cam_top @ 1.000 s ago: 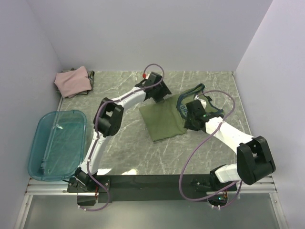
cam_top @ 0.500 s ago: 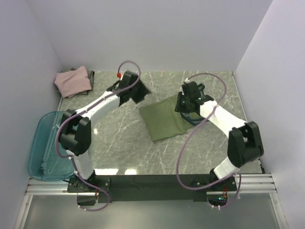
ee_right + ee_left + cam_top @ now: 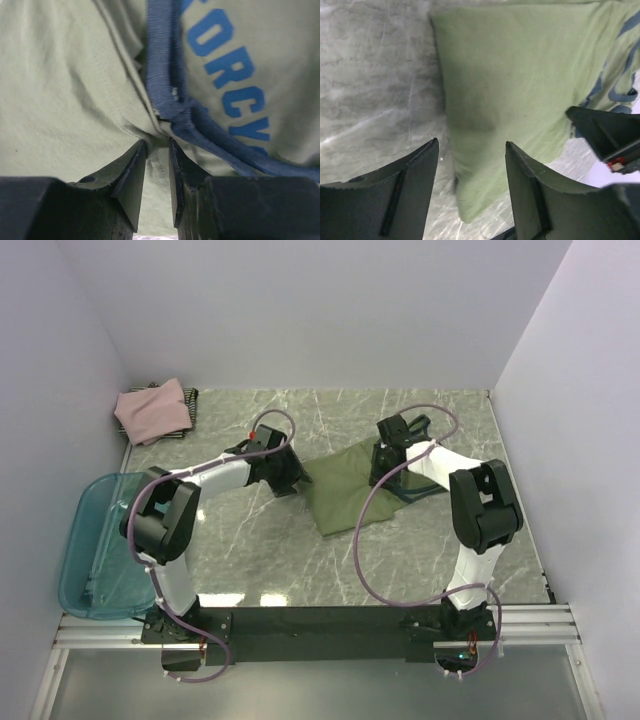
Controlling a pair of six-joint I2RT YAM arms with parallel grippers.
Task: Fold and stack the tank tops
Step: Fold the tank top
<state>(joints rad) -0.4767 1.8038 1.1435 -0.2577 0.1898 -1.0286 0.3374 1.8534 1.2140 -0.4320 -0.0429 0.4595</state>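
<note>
The olive-green tank top [image 3: 340, 498] lies folded at mid-table. My left gripper [image 3: 293, 480] hangs open at its left edge, and in the left wrist view the fingers [image 3: 415, 175] straddle that edge of the green cloth [image 3: 520, 85]. My right gripper [image 3: 383, 462] is down on the middle of the shirt. Its jaws [image 3: 156, 142] are nearly together, pinching a fold of olive cloth [image 3: 65, 75] beside the navy trim [image 3: 162, 60] and blue lettering [image 3: 225, 60]. The dusty-pink tank top [image 3: 152, 410] lies folded at the back left on the dark striped one [image 3: 191, 397].
A teal plastic bin [image 3: 110, 540] hangs over the table's left edge. Walls close in the back and both sides. The right gripper's black body [image 3: 605, 132] shows at the right of the left wrist view, close to my left fingers.
My left arm swung from the back of the table down to the green shirt's left edge. The right gripper moved back and left over the shirt and lowered onto it.
</note>
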